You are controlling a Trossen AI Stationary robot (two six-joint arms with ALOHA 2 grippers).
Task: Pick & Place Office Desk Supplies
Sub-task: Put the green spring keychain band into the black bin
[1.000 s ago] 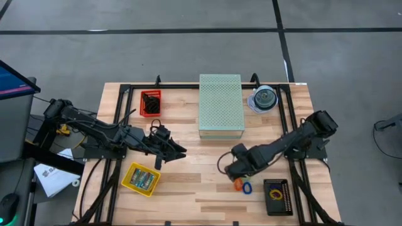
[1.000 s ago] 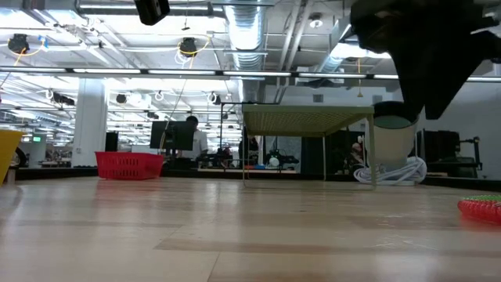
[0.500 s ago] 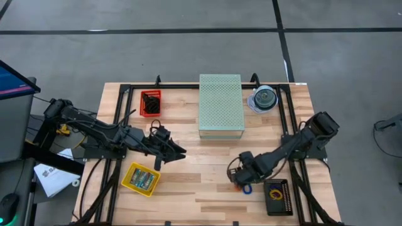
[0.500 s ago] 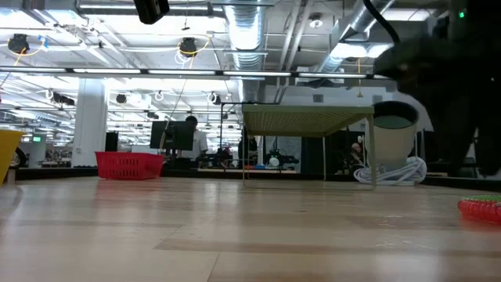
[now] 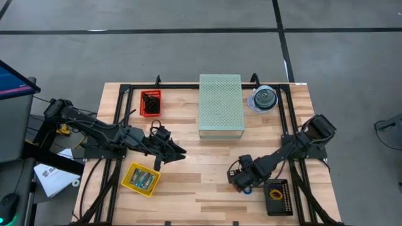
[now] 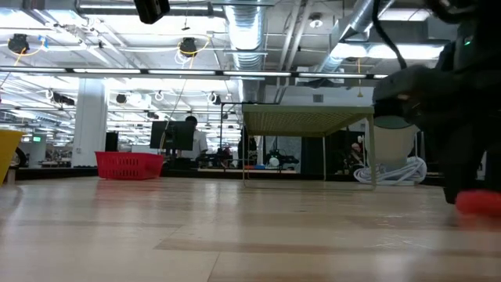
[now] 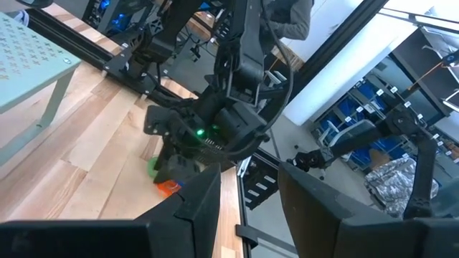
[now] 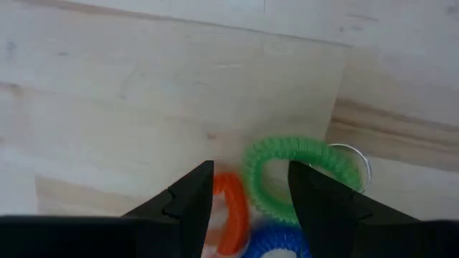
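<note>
Right end effector (image 8: 247, 197) is low over the coil loops at the front right of the worktop (image 5: 188, 188), fingers spread, nothing pinched. Three loops lie bunched and touching: one green loop (image 8: 301, 175), one orange loop (image 8: 231, 211), one blue loop (image 8: 269, 240). The green one carries a small metal ring.

Left end effector (image 5: 179, 150) waits mid-left of the worktop, fingers apart and empty.

Risk, as judged: the loops touch, so closing here could catch two at once, or nudge one aside; the springy coils may slip from the fingers.

Count: one yellow tray (image 5: 141, 179), one red basket (image 5: 150, 103), one black tray (image 5: 276, 196), one pale green perforated stand (image 5: 220, 105), one pale bin with a white cable round its base.
</note>
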